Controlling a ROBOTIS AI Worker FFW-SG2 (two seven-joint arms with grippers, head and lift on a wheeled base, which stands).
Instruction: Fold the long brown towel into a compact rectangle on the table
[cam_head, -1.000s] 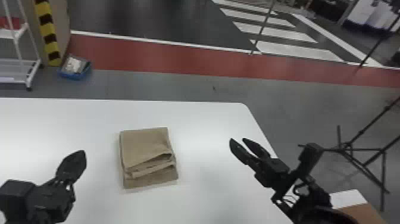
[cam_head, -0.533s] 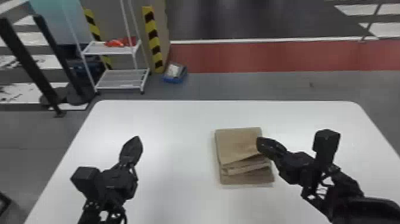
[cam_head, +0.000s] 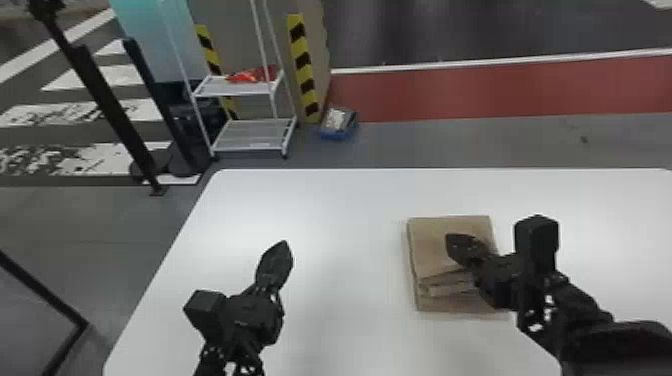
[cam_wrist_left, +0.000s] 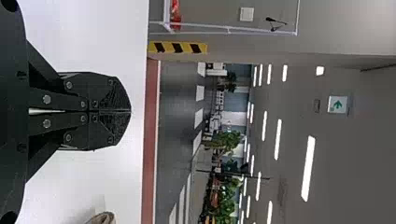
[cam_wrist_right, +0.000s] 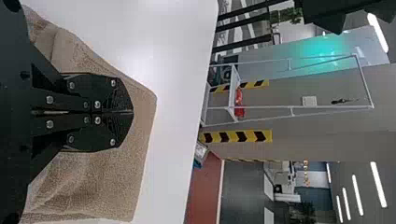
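The brown towel (cam_head: 435, 245) lies folded into a small rectangle on the white table (cam_head: 345, 210), with loose layered folds at its near part. My right gripper (cam_head: 450, 242) is over the towel, its fingers shut together. In the right wrist view, that gripper (cam_wrist_right: 132, 112) stands in front of the towel (cam_wrist_right: 102, 179), and nothing shows between its fingertips. Left of the towel, my left gripper (cam_head: 286, 243) is over bare table. The left wrist view has the left gripper (cam_wrist_left: 130, 111) with both fingers pressed together, a bit of towel (cam_wrist_left: 103, 218) at the edge.
Beyond the table's far edge stand a white wire shelf (cam_head: 255, 135) and a blue box (cam_head: 339, 125) on the floor. Black posts (cam_head: 115, 112) rise at the far left. Bare tabletop lies between the left gripper and the towel.
The head view has swung to the left. My right gripper has moved left from beside the towel to over it, and its parted fingers have shut. The towel keeps its folded shape.
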